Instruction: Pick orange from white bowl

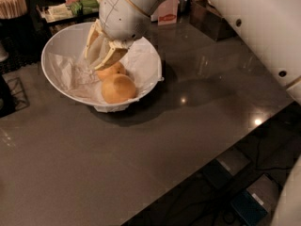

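The end effector [94, 59] hangs over the back of the bowl [61, 41], holding nothing; the orange [118, 87] lies lower, toward the near rim (a smaller orange [111, 71] sits between them); reaching it means coming forward and down.

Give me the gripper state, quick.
Gripper: above the white bowl, open or closed cannot be told; no orange in it, the orange and the smaller orange both lie in the bowl.

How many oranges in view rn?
2, both in the white bowl: one orange at the front, a second orange behind it, partly under the gripper. Others may be hidden.
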Controlling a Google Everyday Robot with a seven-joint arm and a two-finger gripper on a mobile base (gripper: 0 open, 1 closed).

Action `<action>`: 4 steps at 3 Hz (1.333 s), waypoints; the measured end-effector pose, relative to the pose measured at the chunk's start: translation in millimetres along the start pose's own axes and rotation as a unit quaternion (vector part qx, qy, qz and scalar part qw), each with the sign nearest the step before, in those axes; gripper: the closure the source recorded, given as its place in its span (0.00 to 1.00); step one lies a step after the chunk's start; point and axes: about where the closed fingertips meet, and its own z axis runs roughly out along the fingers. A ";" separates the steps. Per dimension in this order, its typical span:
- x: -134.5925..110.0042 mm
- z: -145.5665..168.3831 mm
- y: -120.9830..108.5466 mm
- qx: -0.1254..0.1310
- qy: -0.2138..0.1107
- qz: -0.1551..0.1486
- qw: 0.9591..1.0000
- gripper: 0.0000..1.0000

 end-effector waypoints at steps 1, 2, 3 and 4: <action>-1.2 -1.4 -0.2 0.002 0.000 -0.001 1.000 0.83; -1.2 -1.4 -0.2 0.002 0.000 -0.001 1.000 0.85; -1.3 -1.4 -0.2 0.002 0.000 -0.001 1.000 0.70; -1.2 -1.5 -0.1 0.002 0.000 0.000 1.000 0.46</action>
